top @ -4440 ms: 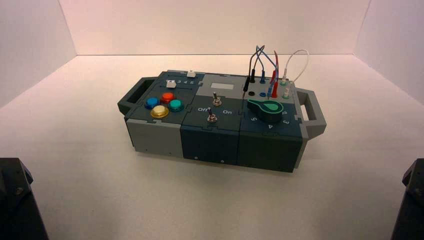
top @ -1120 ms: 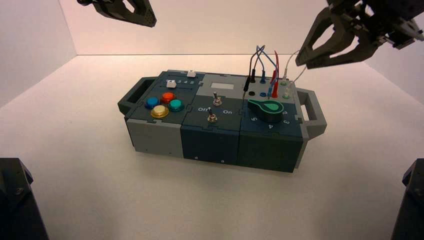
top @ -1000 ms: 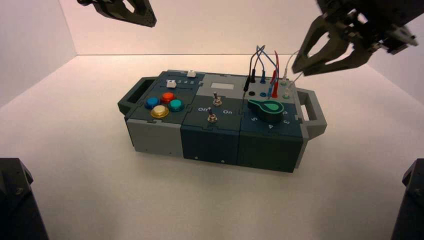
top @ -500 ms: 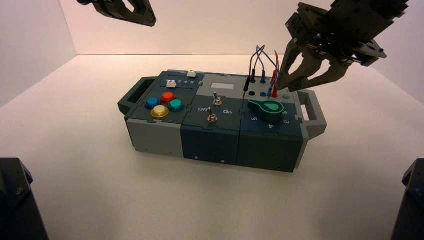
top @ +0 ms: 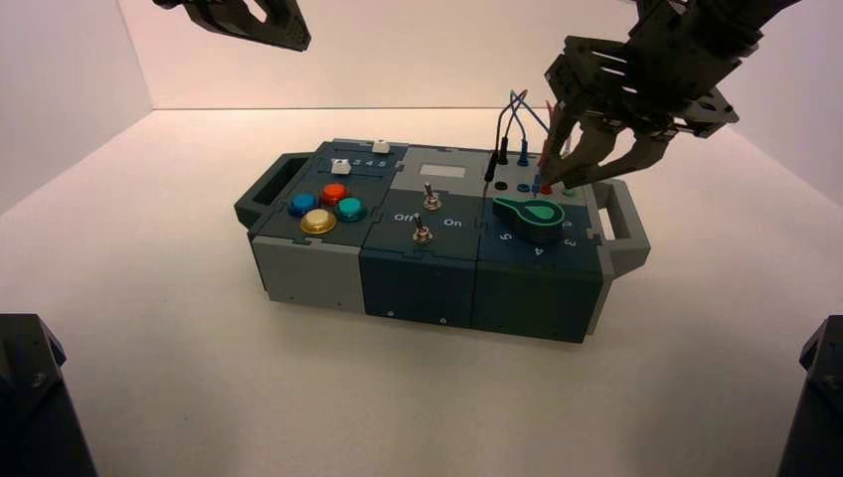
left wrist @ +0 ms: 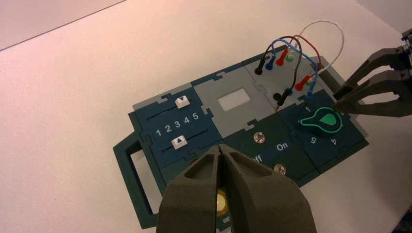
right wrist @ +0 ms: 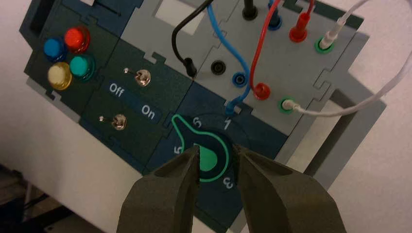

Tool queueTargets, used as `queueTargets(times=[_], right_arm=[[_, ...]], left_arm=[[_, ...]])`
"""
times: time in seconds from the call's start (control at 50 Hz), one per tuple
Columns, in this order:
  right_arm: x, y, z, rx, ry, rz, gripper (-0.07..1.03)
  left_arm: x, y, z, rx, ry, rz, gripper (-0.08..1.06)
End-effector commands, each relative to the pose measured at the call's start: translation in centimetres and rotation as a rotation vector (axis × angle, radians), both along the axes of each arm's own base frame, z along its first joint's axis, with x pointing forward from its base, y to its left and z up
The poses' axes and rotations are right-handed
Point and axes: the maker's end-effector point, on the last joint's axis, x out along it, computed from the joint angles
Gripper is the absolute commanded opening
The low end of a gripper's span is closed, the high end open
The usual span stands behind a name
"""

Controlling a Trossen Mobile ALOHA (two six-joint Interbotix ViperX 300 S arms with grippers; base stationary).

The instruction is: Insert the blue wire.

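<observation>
The dark two-finger right gripper (top: 580, 171) hangs over the wire panel at the right end of the grey and dark-teal control box (top: 418, 273), fingers spread apart and holding nothing; in the right wrist view its fingers (right wrist: 165, 194) frame the green pointer knob (right wrist: 206, 158); the thin blue looped wire (right wrist: 232, 53) has one blue plug seated in a far-row socket beside the black plug (right wrist: 249, 8); its other plug (right wrist: 231, 106) lies loose on the panel, just beside the empty blue socket (right wrist: 238, 78) and the red plug (right wrist: 261, 90); the left gripper (left wrist: 222, 191), fingers together, is raised above the box's button end.
</observation>
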Motion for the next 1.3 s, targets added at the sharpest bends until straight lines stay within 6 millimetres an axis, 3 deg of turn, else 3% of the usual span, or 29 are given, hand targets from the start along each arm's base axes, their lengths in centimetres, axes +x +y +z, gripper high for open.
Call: queueTargets(times=[0.02,1.3], right_arm=[[1.3,0.6,1.2,0.017,-0.060,0.004,0.37],[3.9,1.5,-0.2,-0.010,-0.088,-0.008,0.37]], left_arm=[[0.4,-0.4,1.1,-0.025,-0.027,-0.001,-0.03],[0.2,-0.3,1.6,-0.037,-0.043,-0.001,-0.03]])
